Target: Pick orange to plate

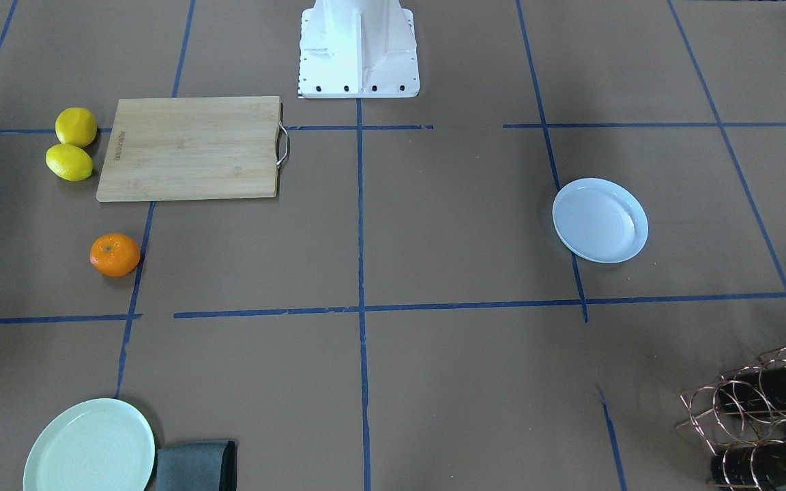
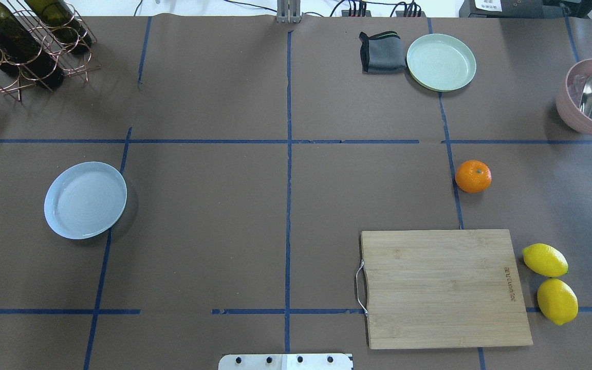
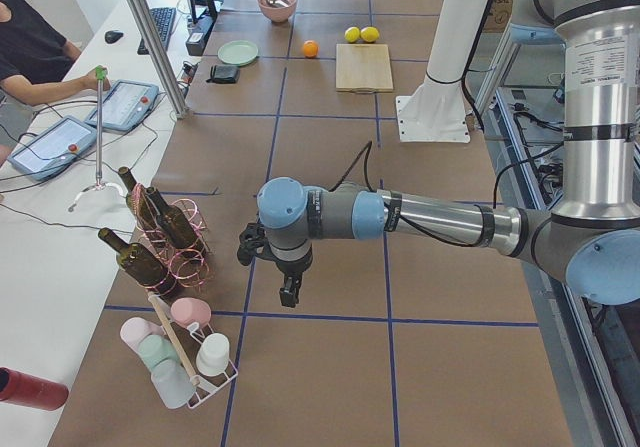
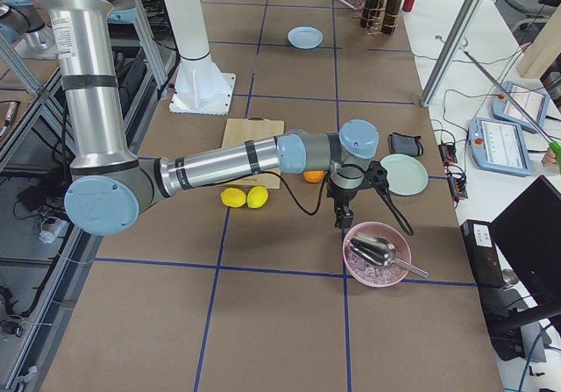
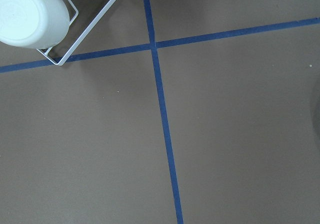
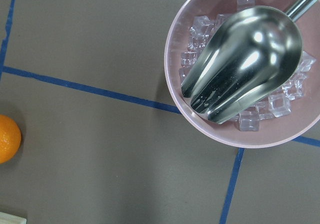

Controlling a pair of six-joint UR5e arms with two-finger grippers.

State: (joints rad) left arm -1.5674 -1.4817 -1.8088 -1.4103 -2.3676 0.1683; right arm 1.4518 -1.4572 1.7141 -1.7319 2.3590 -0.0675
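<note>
brown paper table w/ blue tape grid. the orange (image 2: 473,176) sits on the paper on the robot's right half, just beside a tape line. it lies between the cutting board (image 2: 442,288) on the robot's side and the green plate (image 2: 441,62) + grey cloth (image 2: 381,52) farther out. two lemons (image 2: 545,260) lie just beside the board's outer edge. the white plate (image 2: 86,200) is on the left half, well apart from the orange, nothing on it.

right gripper (image 4: 340,215) hangs over the table between the orange and a pink bowl (image 6: 200,108) of ice w/ a metal scoop (image 6: 245,63). left gripper (image 3: 288,292) hangs over bare paper near the bottle rack (image 3: 165,232) and cup rack (image 5: 75,38).

step, prob: approach, pick not yet made. next move is the left arm's. the orange pick calls for a gripper centred over it, jaws wide enough for a round fruit, drop and close at its widest part. the carry to the plate crosses the whole table, maybe a long reach.

hard to see: both grippers show only in the side views and no fingers show in the wrist cams, so can't tell if jaws are open or closed. the orange is mostly hidden behind the right wrist in the right side view and cut off at the right wrist cam's edge. no arms in the overhead or front views.
</note>
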